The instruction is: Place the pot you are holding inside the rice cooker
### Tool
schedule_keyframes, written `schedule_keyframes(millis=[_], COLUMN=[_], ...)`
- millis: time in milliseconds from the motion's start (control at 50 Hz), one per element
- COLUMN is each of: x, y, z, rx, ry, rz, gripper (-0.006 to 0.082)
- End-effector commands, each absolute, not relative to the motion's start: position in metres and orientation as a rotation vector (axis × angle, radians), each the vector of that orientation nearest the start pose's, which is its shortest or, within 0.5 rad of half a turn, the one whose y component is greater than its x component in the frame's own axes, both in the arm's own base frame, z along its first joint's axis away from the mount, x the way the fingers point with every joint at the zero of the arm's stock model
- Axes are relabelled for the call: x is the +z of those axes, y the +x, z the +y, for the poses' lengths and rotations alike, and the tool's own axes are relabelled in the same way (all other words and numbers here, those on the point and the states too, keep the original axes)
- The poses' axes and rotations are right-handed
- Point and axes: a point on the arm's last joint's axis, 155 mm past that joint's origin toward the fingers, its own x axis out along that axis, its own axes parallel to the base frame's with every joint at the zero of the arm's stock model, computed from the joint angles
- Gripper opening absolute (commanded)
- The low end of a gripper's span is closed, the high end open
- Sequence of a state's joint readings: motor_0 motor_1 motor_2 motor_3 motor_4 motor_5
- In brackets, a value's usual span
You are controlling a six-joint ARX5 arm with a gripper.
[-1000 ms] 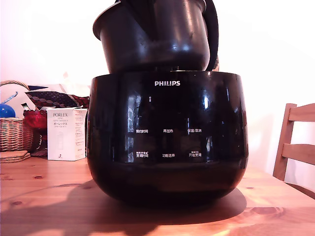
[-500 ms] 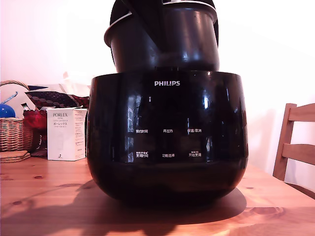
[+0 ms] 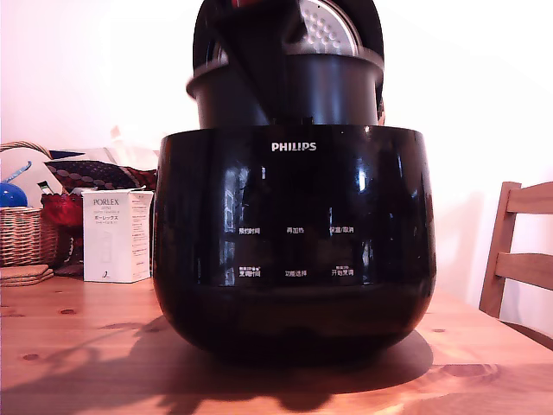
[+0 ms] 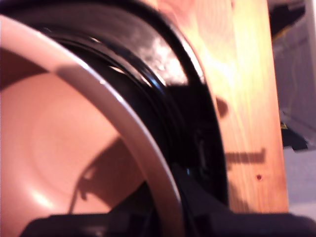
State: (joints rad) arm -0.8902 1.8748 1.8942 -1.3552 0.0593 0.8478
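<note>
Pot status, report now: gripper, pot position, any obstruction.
Gripper on the pot at its rim, jaws hidden. Pot roughly level, partly down in the rice cooker, rim above the opening. Lid up behind; nothing seen blocking.

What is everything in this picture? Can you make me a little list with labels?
pot: dark round pot, partly sunk into the cooker's opening, rim above the cooker's top edge
pot inside: pinkish in the wrist view
rice cooker: big glossy black PHILIPS body, lid up behind the pot
gripper: fingertips not clearly seen; a dark arm part crosses the pot
table: wooden
white box: marked PORLEX, at the exterior view's left
basket: wicker, far left
chair: wooden, at the exterior view's right
</note>
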Motion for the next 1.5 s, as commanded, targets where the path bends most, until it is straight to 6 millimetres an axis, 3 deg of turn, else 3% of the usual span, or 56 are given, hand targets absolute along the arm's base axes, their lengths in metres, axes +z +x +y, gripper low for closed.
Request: schedule_keyframes(millis=[0,360,500,920,1260,1480], x=[0.181,0.1804,0.1805,0.1805,0.1806,0.1805], y=[0.2355,0.2334,0.2329,0.2329,0.233,0.2329], z=[-0.3263,-0.328,-0.3284,-0.3285,-0.3285,-0.3284], rx=[-1.375,-1.378,-1.374,-1.375,-1.373,-1.372], ry=[1.251,1.255,1.249,1.249,1.247,1.247], rz=[0.836,0.835,0.839,0.839,0.84,0.841], gripper=[-0.0024,-0.0023,0.0045,0.0084,0.0038,0.0097])
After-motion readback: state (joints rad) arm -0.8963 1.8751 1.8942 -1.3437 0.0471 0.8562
